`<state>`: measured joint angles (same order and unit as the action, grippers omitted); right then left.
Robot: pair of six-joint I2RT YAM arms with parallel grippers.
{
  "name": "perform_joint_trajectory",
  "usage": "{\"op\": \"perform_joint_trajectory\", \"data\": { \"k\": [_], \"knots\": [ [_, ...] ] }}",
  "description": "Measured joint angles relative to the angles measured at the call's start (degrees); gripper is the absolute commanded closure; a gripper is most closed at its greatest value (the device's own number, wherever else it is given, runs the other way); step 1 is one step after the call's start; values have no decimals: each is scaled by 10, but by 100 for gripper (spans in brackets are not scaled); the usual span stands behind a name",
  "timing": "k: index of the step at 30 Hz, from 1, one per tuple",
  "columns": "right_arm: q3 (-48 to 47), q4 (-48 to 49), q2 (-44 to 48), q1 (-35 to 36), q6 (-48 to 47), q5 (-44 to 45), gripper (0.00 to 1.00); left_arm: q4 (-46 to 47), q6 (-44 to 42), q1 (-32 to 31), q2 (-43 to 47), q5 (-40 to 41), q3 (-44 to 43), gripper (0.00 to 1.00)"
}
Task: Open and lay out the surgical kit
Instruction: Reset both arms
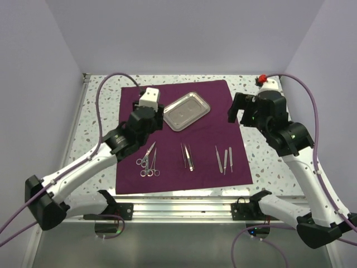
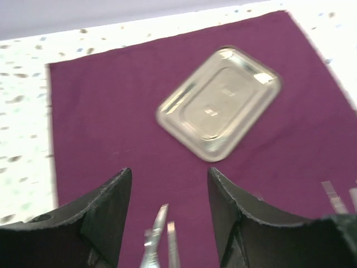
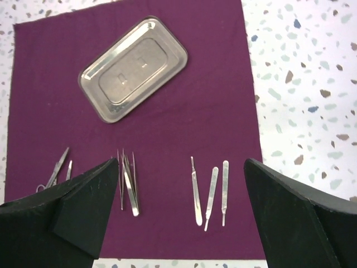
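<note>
Left wrist view: the scissors [image 2: 159, 237] are seen just near of the spread, empty left tool [image 2: 168, 174], long axis near-to-far; the right tool [image 3: 181, 162], also spread, is held farther right.

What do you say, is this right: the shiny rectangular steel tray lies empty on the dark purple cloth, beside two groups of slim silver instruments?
Three groups, not two: the top view shows ring-handled scissors, tweezers and thin flat handles. The shiny rectangular steel tray is indeed empty on the dark purple cloth.
</note>
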<state>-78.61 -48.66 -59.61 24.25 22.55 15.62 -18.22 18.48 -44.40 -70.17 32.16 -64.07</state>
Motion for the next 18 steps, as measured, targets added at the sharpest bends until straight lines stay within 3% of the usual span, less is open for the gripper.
{"op": "perform_joint_trajectory", "data": {
  "k": [6,18],
  "knots": [
    [1,43,0,0,-14,-31,2,59,-125,53,105,13,133,21],
    [1,48,1,0,-28,-49,2,83,-167,159,85,-73,101,21]
  ]
}}
